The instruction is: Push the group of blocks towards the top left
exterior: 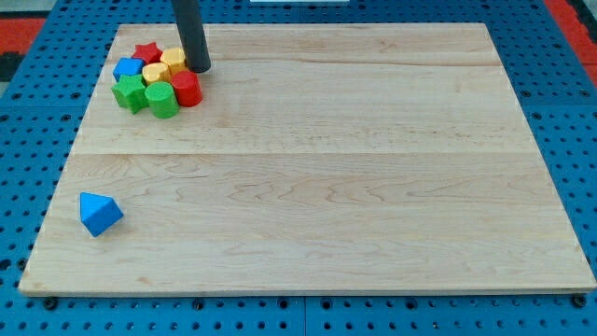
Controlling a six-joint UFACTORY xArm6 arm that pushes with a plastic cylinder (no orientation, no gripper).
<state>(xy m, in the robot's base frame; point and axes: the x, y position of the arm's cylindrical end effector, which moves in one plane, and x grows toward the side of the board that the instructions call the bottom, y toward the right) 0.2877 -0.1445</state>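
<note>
A tight group of blocks sits near the board's top left corner: a red star (145, 51), a blue block (128, 68), a yellow block (173, 60), a second yellow block (155, 72), a green star-like block (131, 92), a green cylinder (161, 99) and a red cylinder-like block (187, 89). My tip (199, 68) stands at the group's right edge, touching or nearly touching the yellow block and just above the red cylinder-like block. A blue triangular block (99, 213) lies alone near the view's bottom left.
The wooden board (326, 168) lies on a blue perforated table (569, 112). The board's top edge and left edge are close to the group.
</note>
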